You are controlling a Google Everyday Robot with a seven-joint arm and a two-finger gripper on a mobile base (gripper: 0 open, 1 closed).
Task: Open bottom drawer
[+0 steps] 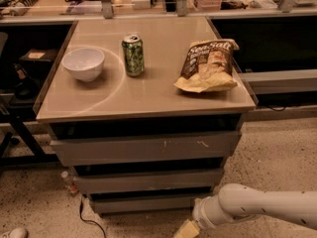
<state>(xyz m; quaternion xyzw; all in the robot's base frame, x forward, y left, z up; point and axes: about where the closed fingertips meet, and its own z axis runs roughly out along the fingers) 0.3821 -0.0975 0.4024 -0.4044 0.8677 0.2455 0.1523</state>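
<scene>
While the gripper [186, 229] is hovering low beside the bottom drawer [143, 203], open or shut unclear, it is probably risking sliding off that handle-less front.

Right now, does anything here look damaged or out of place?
Only pale scratch marks on the top drawer front stand out. The end effector hangs near the floor, by the right end of the bottom drawer.
</scene>
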